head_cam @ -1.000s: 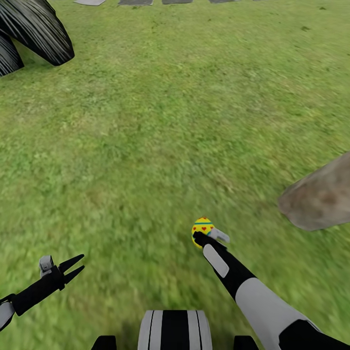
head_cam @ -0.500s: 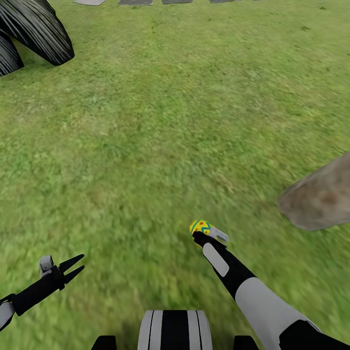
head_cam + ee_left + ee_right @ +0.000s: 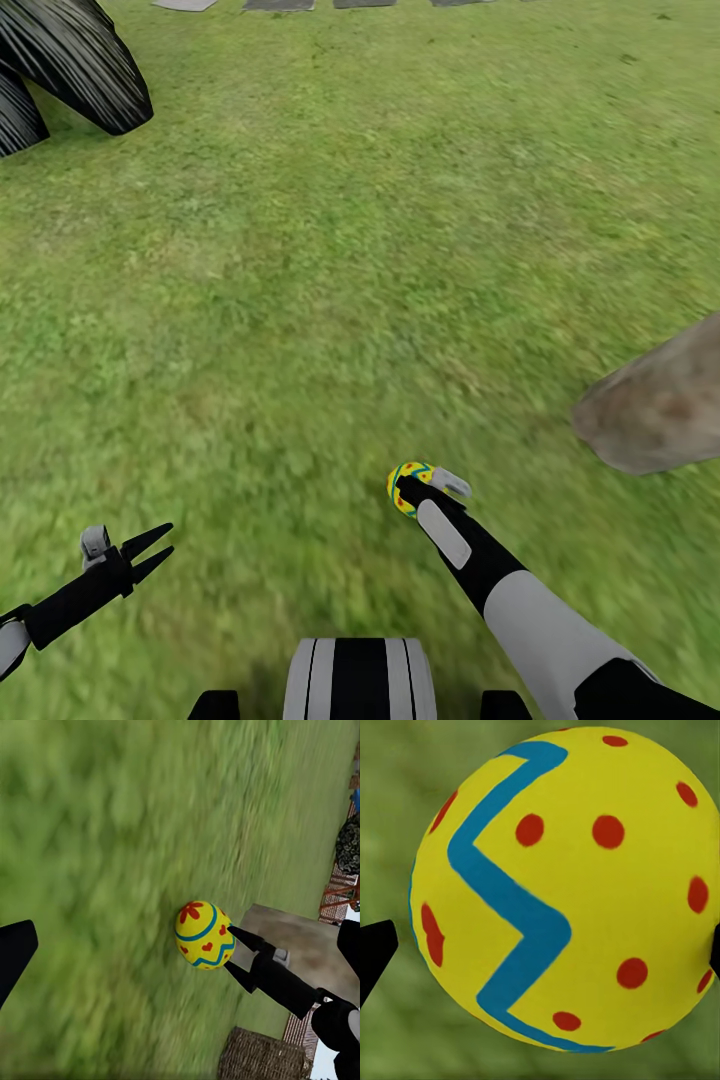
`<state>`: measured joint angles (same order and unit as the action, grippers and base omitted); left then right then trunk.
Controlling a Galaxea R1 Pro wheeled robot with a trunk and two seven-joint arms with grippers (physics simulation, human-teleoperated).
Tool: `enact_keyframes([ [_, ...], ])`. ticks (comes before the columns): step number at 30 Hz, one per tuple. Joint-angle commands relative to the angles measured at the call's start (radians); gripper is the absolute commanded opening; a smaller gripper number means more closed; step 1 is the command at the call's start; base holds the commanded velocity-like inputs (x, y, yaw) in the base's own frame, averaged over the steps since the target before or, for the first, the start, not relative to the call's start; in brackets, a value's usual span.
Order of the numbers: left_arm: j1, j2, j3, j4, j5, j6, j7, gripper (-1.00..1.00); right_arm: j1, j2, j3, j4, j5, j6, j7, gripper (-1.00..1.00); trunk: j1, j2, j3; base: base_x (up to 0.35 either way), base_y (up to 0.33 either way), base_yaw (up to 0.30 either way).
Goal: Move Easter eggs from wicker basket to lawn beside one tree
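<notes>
One Easter egg, yellow with a blue zigzag and red dots, is held just above the lawn with my right gripper shut on it. In the right wrist view the egg sits between two black fingertips. The left wrist view shows the same egg at the right fingers, the wicker basket behind it, and the tree's trunk. The grey-brown trunk base rises to the right of the egg. My left gripper hangs open and empty at the lower left.
A dark, striped cone-shaped tree stands at the far left. Grey stone path slabs line the far edge of the grass. Open grass stretches ahead between the two arms.
The right gripper has stayed in place, but the egg has tilted so less of its face shows. The left arm has not moved.
</notes>
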<state>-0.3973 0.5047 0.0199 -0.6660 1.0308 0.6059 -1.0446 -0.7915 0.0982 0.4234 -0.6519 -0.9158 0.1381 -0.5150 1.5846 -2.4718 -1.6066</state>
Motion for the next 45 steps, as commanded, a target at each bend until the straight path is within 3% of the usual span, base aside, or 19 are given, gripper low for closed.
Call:
enact_keyframes([
  [1, 0.000, 0.000, 0.000, 0.000, 0.000, 0.000, 0.000, 1.00, 0.000, 0.000, 0.000, 0.000, 0.000, 0.000, 0.000, 1.00, 0.000, 0.000, 0.000, 0.000, 0.000, 0.000],
  [15, 0.000, 0.000, 0.000, 0.000, 0.000, 0.000, 0.000, 1.00, 0.000, 0.000, 0.000, 0.000, -0.002, -0.003, 0.000, 1.00, 0.000, 0.000, 0.005, 0.000, 0.000, 0.000],
  [42, 0.000, 0.000, 0.000, 0.000, 0.000, 0.000, -0.001, 1.00, 0.000, 0.000, 0.000, 0.000, -0.002, -0.003, 0.000, 1.00, 0.000, 0.000, 0.047, 0.000, 0.000, 0.000],
  [45, 0.000, 0.000, 0.000, 0.000, 0.000, 0.000, 0.001, 1.00, 0.000, 0.000, 0.000, 0.000, -0.002, -0.003, 0.001, 1.00, -0.011, 0.021, 0.061, 0.000, 0.000, 0.000],
])
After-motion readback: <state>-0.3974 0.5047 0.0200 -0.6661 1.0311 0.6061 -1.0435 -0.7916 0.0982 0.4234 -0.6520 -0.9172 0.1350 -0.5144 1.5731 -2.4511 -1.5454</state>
